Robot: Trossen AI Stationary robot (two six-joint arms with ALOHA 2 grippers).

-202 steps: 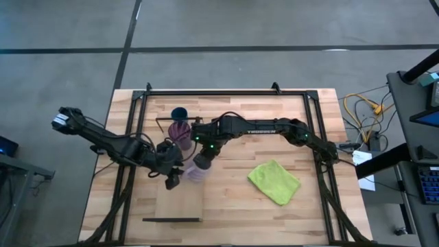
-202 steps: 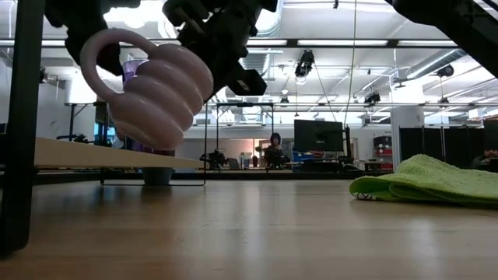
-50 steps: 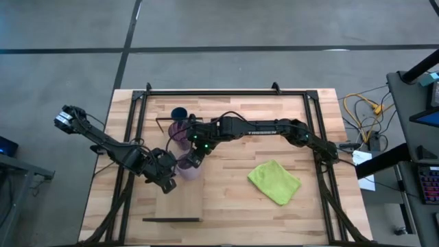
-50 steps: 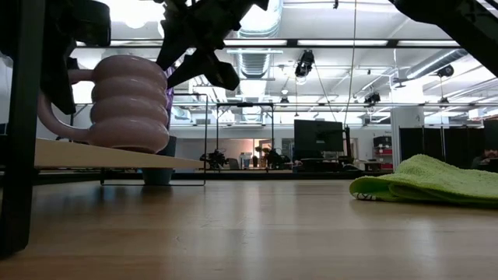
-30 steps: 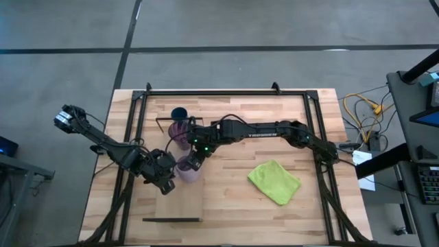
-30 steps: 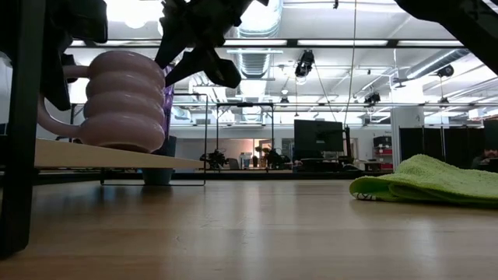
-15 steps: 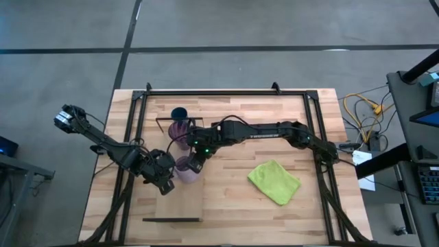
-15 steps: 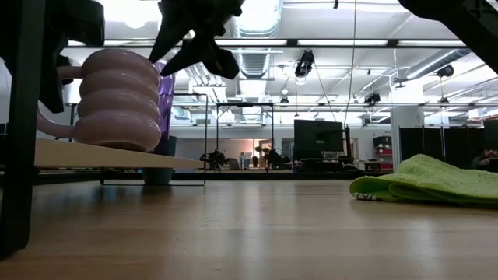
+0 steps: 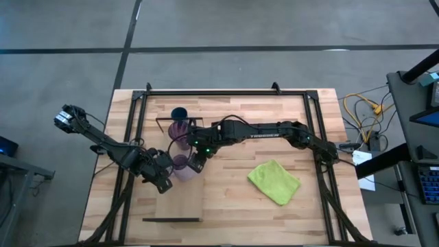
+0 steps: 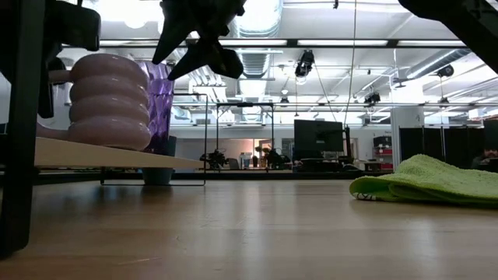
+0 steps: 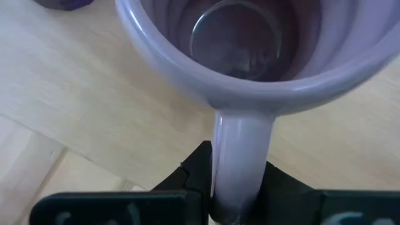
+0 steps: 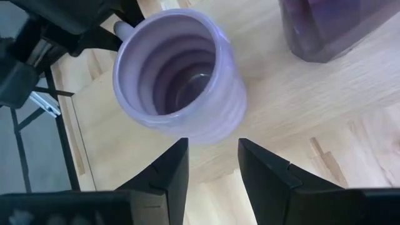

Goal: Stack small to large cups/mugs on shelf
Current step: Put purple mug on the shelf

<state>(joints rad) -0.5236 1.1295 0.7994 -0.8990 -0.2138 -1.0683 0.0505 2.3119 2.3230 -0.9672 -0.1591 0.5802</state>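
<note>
Far left: left gripper clamped on the handle of the lilac mug, fingers pinching it from both sides in the left wrist view. Mug now upright and level on the shelf, base flat on the board in the low view; a second ago sitting a little further toward the table's middle, seconds before that hanging tilted above the board. Shifted since, then, toward the left and closer to the tall purple tumbler, which in the low view shows just behind and beside it.

Middle: dark blue cup at the far end of the shelf, just beyond the tumbler. Right gripper just beside the mug, above it, fingers parted and empty; risen clear of the rim over the last moments.

Right: green cloth lying on the tabletop, well apart from everything else.

Meaning for the task: mug probably set down and nudged toward its place in the row, only the letting-go of the handle left to do.
</note>
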